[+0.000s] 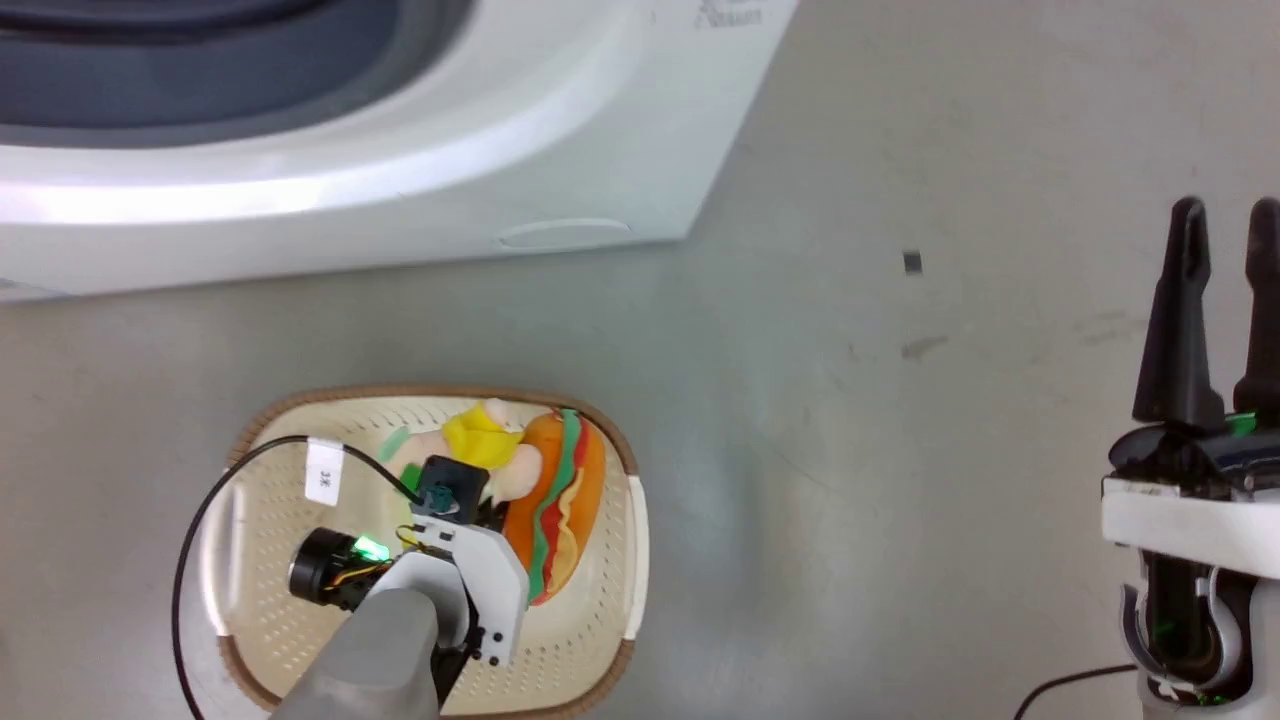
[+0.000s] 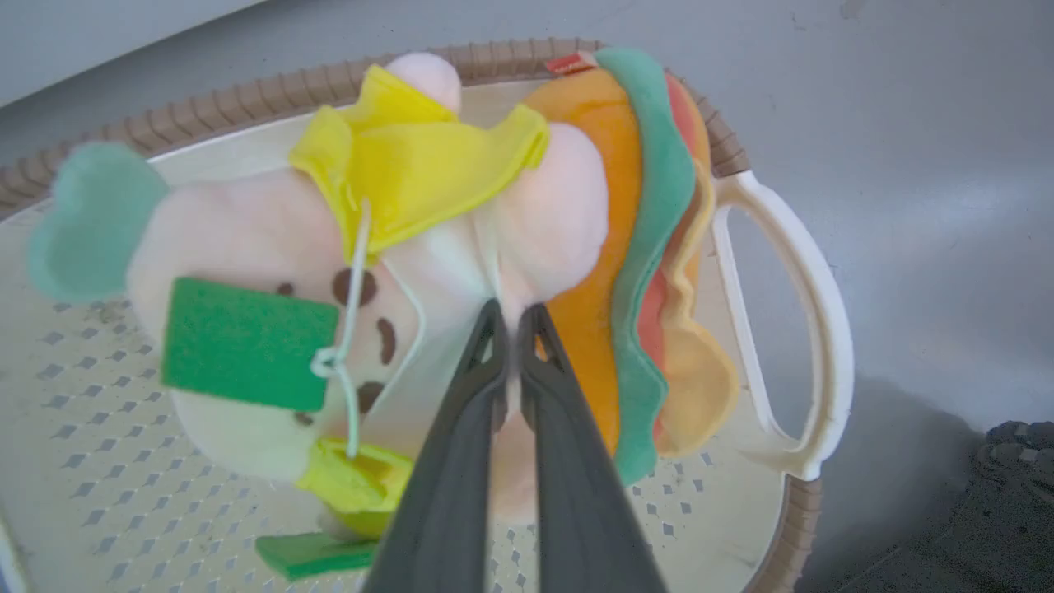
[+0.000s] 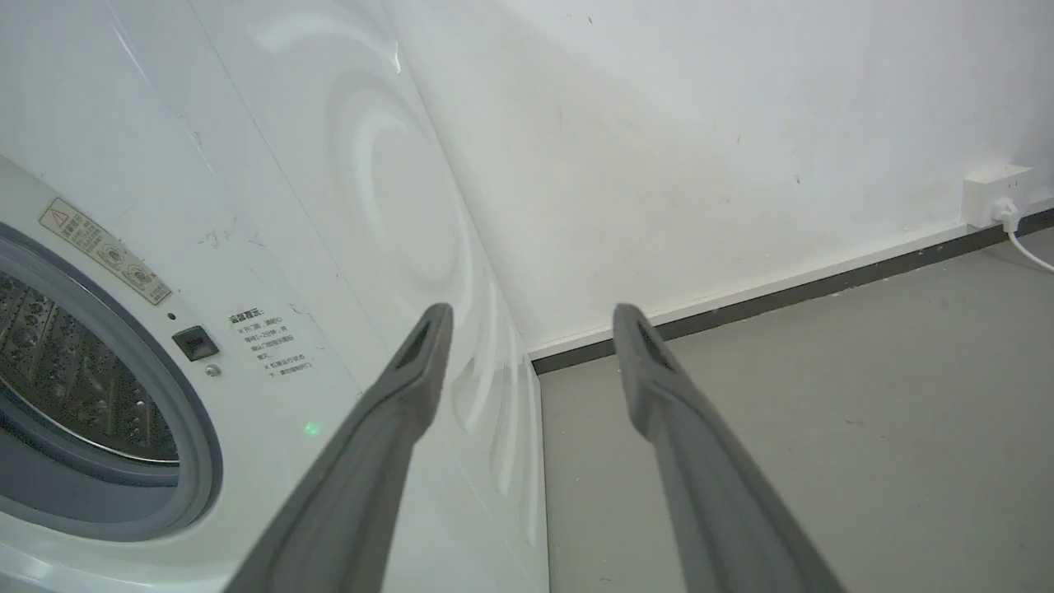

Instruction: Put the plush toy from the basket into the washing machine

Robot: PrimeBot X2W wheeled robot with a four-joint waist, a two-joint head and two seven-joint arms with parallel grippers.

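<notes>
In the basket (image 1: pixel 262 470), the plush toy (image 1: pixel 562 500) lies lengthwise toward the washing machine (image 1: pixel 400 180); left gripper (image 2: pixel 515 313) pinches it.

Left gripper (image 2: pixel 515 315) low, fingers (image 2: pixel 461 461) tight on the plush toy (image 2: pixel 593 206); right gripper (image 3: pixel 531 319) roughly level, fingers (image 3: pixel 403 403) well apart

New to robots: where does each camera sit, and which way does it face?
Head view: on the head, facing down at the white front-loading washing machine and cream perforated plastic basket; pale left forearm and right end effector show.
Left wrist view: on the left wrist, facing along the left end effector, shut on the orange hamburger-shaped plush toy.
Right wrist view: on the right wrist, facing the washing machine and a wall; open fingers show.
Shared: head and left wrist views both show plush toy and basket.
</notes>
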